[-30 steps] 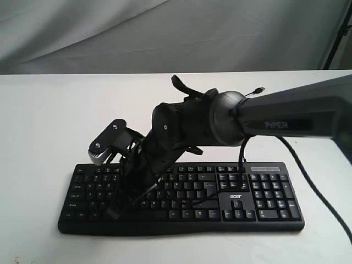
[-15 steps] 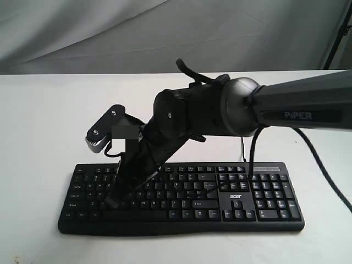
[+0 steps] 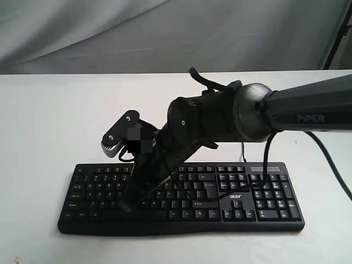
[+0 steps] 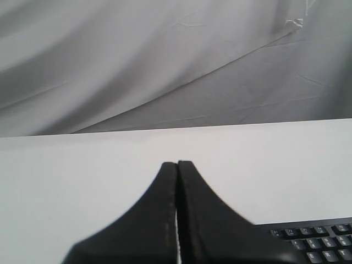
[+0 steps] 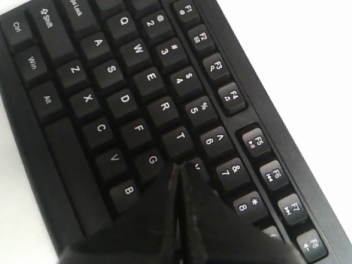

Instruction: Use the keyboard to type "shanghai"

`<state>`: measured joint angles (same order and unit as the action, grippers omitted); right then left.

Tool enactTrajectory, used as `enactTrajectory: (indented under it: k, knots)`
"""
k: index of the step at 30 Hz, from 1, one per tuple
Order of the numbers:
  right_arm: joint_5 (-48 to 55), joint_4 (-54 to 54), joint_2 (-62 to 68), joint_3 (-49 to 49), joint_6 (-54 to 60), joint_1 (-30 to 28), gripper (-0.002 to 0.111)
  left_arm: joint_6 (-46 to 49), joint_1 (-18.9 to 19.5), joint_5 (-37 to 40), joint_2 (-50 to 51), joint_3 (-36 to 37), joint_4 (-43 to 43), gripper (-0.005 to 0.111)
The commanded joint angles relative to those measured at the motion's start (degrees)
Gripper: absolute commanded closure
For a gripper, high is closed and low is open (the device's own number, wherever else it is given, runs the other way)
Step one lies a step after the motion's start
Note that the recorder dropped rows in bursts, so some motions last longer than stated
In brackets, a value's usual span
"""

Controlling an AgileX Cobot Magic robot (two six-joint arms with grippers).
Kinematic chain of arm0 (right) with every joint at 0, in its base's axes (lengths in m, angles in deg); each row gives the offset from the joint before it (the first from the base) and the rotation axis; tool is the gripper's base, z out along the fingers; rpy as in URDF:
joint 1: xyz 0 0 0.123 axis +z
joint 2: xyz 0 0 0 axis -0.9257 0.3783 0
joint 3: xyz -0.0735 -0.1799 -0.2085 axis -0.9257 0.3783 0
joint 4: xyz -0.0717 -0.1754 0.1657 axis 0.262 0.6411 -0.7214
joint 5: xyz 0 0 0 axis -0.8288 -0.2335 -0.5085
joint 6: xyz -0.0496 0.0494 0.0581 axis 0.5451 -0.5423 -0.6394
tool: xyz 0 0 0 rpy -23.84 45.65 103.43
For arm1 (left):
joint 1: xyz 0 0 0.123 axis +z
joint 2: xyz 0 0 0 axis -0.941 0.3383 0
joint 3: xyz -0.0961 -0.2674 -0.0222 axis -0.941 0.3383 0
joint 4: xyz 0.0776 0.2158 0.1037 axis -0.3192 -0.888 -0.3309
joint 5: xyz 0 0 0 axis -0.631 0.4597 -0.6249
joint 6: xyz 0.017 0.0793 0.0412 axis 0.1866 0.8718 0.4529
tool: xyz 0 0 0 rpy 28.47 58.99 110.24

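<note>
The keyboard (image 3: 264, 198) lies flat along the near edge of the white desk (image 3: 44, 121), about midway between its side edges. It is wide and black, with white legends, a number pad and a small white "acer" logo. The right jaws, pressed together, point down just beside the G key (image 5: 152, 160); contact cannot be told. The left jaws, pressed together, hang over the desk.

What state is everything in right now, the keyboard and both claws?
keyboard: lying flat on the white table, keys up.
right claw: shut, holding nothing, tips aimed down at the letter keys near G; contact cannot be told.
left claw: shut, holding nothing, clear of the keys.
</note>
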<state>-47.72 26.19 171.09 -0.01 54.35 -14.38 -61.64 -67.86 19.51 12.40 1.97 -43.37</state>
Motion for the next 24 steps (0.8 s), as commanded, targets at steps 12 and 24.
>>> enactTrajectory:
  k: [12,24]
  knots:
    - [-0.27,-3.08,0.8,0.21,2.33,-0.11,0.108,-0.15,-0.37,-0.33,-0.14,0.1,0.11,0.107]
    - [-0.16,-3.89,2.88,0.21,2.74,-0.11,0.108,-0.15,-0.37,-0.33,-0.14,0.1,0.11,0.107]
